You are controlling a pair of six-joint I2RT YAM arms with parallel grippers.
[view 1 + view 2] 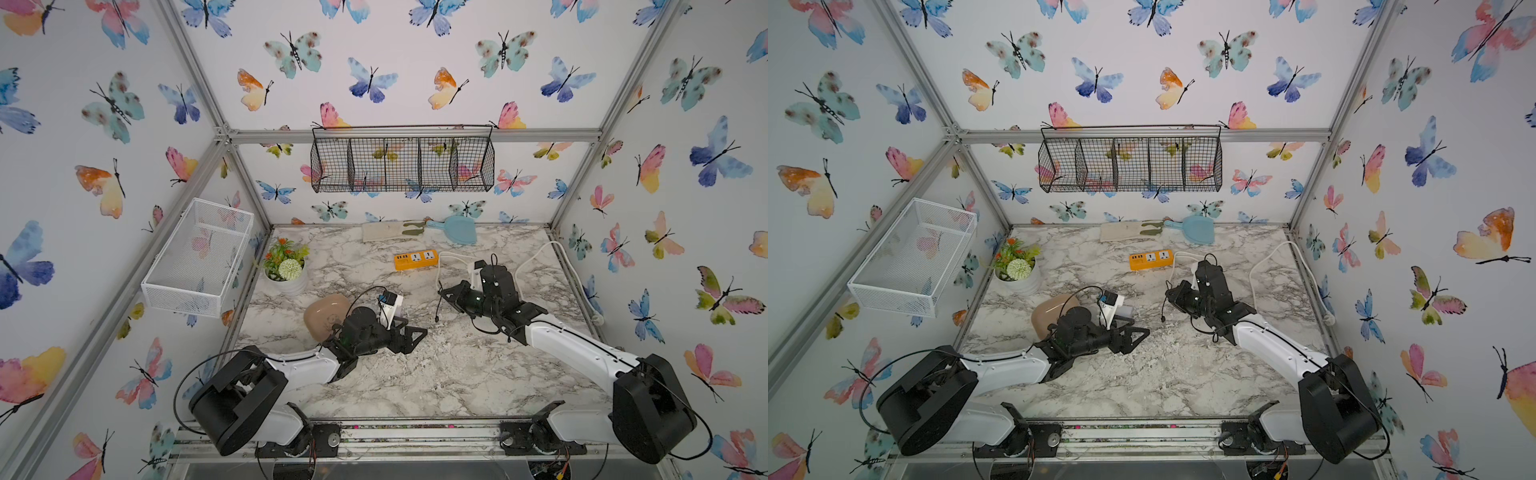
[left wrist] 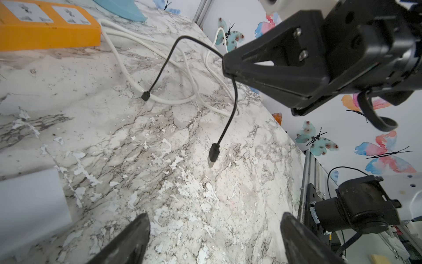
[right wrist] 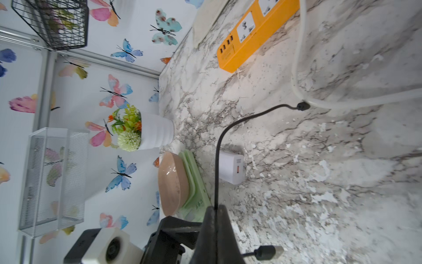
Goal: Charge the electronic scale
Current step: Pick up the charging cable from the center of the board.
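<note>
The electronic scale [image 1: 325,315] sits flat on the marble table [image 1: 415,386]. In both top views the left arm's wrist covers its near corner. The left pincer [image 2: 214,217] points away from the scale, its fingers spread wide with nothing between them. From the right pincer [image 3: 215,209] the scale lies well off toward the left arm's side, just past a white charger block [image 3: 231,168]. We see that pincer clamped on the middle of a black cable [image 2: 235,98]. The cable's small plug [image 2: 145,96] is low by the table, and its flat USB plug [image 2: 213,155] hangs free. We judge the small plug must travel to the scale. The left arm is nearer, but the right holds the cable. We cannot tell which edge carries the port. The orange power strip [image 1: 415,259] lies beyond the right pincer.
</note>
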